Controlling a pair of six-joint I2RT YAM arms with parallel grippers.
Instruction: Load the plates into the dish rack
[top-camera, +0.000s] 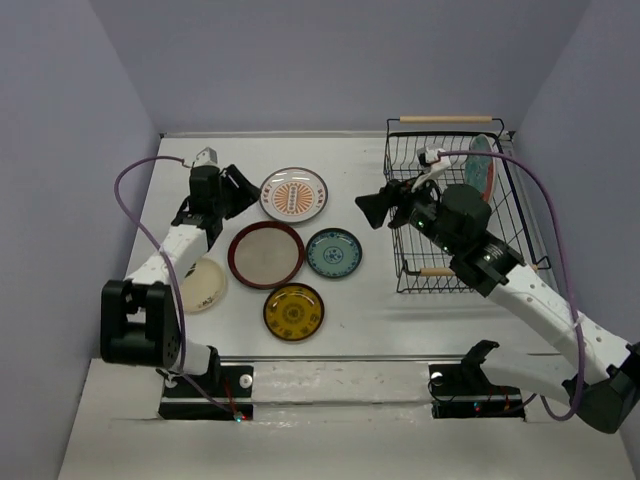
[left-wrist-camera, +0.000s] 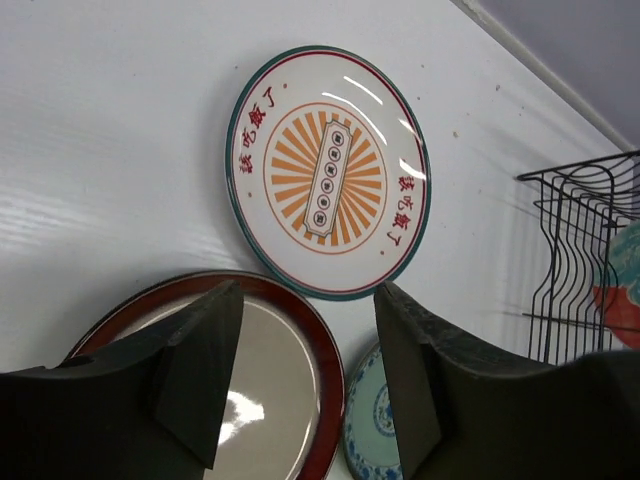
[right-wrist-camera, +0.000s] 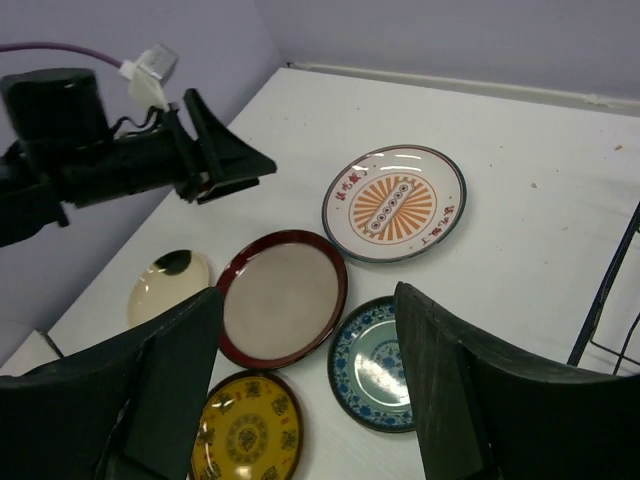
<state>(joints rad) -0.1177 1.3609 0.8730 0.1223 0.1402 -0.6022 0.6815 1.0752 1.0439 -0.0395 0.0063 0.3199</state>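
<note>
- Plates: one of six is loaded. The teal-and-red plate (top-camera: 482, 165) stands on edge at the far right side of the dish rack (top-camera: 445, 119).
- Five plates lie flat on the table (top-camera: 450, 320), all to the left of the rack and well apart from it.
- The white plate (top-camera: 293, 194) with the orange centre lies farthest back. The red-rimmed plate (top-camera: 266, 253) and teal-blue plate (top-camera: 334, 252) sit side by side in front of it. The amber plate (top-camera: 293, 312) is nearest the arm bases, and the cream plate (top-camera: 203, 284) is at the far left, partly under the left arm (top-camera: 175, 250).
- Assessment: the task is at an early stage, with five plates left to load and ample room in the rack.
- Left gripper (top-camera: 235, 190): jaws apart, nothing between them. It hovers just left of the white plate, over the far rim of the red-rimmed plate. In the wrist view the white plate lies just ahead of the fingertips. No contact is evident.
- Right gripper (top-camera: 375, 208): jaws apart, empty. It hangs above the table just beside the rack's left wall, between the rack and the white plate. Its wrist view looks down on the teal-blue plate, which it is not touching.
- Assessment: the left gripper is better placed for a pickup. Whether it is aiming at the white or the red-rimmed plate cannot be told.
</note>
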